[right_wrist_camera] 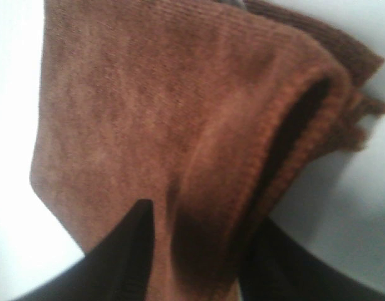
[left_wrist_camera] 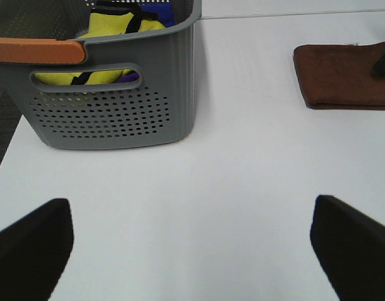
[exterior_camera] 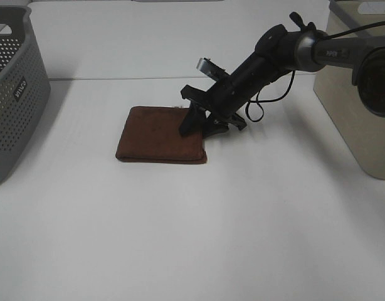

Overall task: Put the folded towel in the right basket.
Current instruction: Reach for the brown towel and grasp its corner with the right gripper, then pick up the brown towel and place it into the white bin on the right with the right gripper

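Bare white bench (exterior_camera: 180,251) lies nearest the high camera. Beyond it, near the middle, the folded towel (exterior_camera: 160,135) rests flat, brown and roughly square, with no clear long axis to steer by. The right pincer (exterior_camera: 204,130) comes down at a slant onto the towel's right edge. In its own wrist view, the right pincer (right_wrist_camera: 199,226) is narrowed onto a raised ridge of the cloth (right_wrist_camera: 180,113). One finger sits on top and the other at the hem, so it appears to be holding the towel, though how firmly cannot be judged.

The right basket (exterior_camera: 355,94), beige and solid-walled, stands further right of that pincer, apart from it and on the same arm's side. The carry would therefore be up and rightward.

The left pincer (left_wrist_camera: 192,204) hangs wide and holds nothing. It is well away from the towel (left_wrist_camera: 343,75) and near the grey basket (left_wrist_camera: 117,94). The right arm is clearly the nearer one.
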You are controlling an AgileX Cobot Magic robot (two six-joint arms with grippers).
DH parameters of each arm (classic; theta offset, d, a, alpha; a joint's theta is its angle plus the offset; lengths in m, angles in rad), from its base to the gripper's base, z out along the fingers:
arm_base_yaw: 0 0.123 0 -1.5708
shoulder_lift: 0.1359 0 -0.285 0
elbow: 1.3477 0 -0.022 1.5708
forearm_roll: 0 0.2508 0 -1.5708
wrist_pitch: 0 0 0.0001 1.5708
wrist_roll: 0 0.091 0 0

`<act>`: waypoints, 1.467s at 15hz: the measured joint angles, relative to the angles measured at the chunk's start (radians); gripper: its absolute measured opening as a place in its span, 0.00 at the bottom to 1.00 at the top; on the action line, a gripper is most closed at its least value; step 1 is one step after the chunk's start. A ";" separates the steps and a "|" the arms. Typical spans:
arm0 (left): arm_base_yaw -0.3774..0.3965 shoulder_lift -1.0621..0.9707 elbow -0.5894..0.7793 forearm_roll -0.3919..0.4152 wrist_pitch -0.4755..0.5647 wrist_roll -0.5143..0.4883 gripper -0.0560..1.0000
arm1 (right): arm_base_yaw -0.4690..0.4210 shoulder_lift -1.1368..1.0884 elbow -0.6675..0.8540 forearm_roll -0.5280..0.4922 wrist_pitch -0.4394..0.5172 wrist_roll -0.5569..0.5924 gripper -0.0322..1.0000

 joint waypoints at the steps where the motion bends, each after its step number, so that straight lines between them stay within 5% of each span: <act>1: 0.000 0.000 0.000 0.000 0.000 0.000 0.98 | 0.000 0.006 0.000 -0.008 -0.006 0.000 0.25; 2: 0.000 0.000 0.000 0.000 0.000 0.000 0.98 | -0.001 0.007 0.000 -0.010 -0.008 0.000 0.11; 3: 0.000 0.000 0.000 0.000 0.000 0.000 0.98 | -0.001 0.007 0.000 -0.011 -0.008 0.000 0.09; 10: 0.000 0.000 0.000 0.000 0.000 0.000 0.98 | 0.004 -0.120 0.003 -0.106 -0.027 -0.041 0.09; 15: 0.000 0.000 0.000 0.000 0.000 0.000 0.98 | -0.002 -0.442 0.003 -0.391 -0.032 0.008 0.09; 22: 0.000 0.000 0.000 0.001 0.000 0.000 0.98 | -0.244 -0.707 0.003 -0.521 0.101 0.082 0.09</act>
